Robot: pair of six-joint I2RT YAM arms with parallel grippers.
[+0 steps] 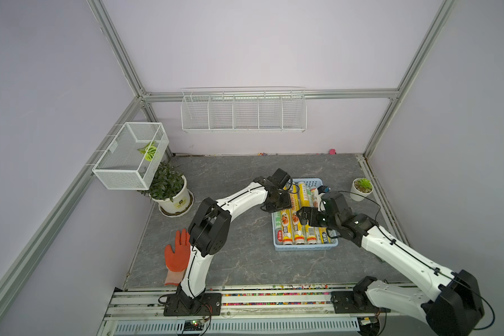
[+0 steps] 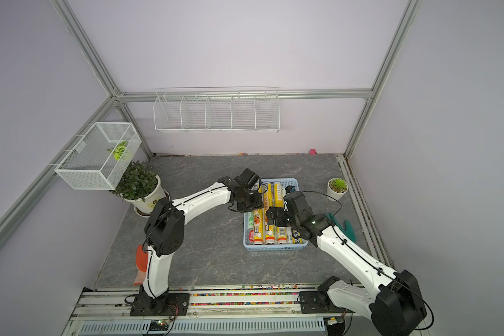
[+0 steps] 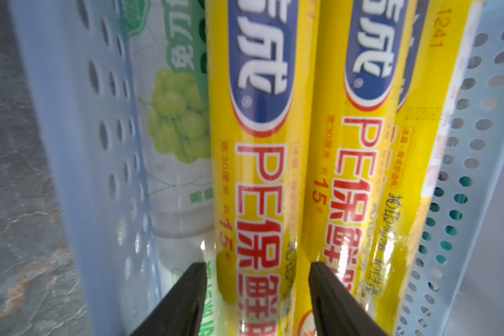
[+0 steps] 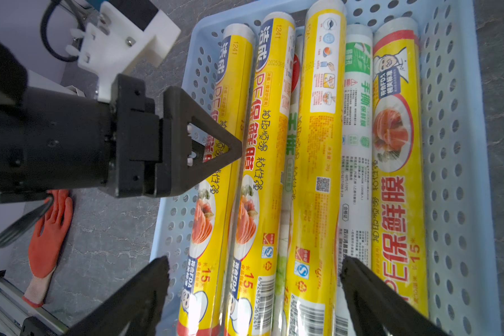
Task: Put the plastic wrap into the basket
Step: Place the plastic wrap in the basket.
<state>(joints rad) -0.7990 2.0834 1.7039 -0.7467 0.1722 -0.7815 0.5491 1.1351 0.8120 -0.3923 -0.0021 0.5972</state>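
The light blue basket (image 1: 306, 248) (image 2: 275, 248) stands right of the table's middle. Several plastic wrap rolls (image 1: 296, 232) (image 2: 258, 232) lie lengthwise in it, side by side. My left gripper (image 1: 284, 202) (image 2: 249, 202) reaches down into the basket's far left part. In the left wrist view it (image 3: 258, 264) is open, its fingers standing either side of a yellow roll (image 3: 259, 174) with small gaps. Beside that roll lie another yellow roll (image 3: 358, 174) and a whitish roll with green grapes (image 3: 175, 131). My right gripper (image 4: 255, 261) (image 1: 306, 216) hovers open over the rolls, holding nothing.
An orange glove (image 1: 176, 256) lies front left by the left arm. A green glove (image 2: 344, 229) lies right of the basket. A big potted plant (image 1: 169, 189), a small succulent pot (image 1: 361, 189), a white wire-mesh box (image 1: 128, 157) and a wire rack (image 1: 243, 112) line the edges.
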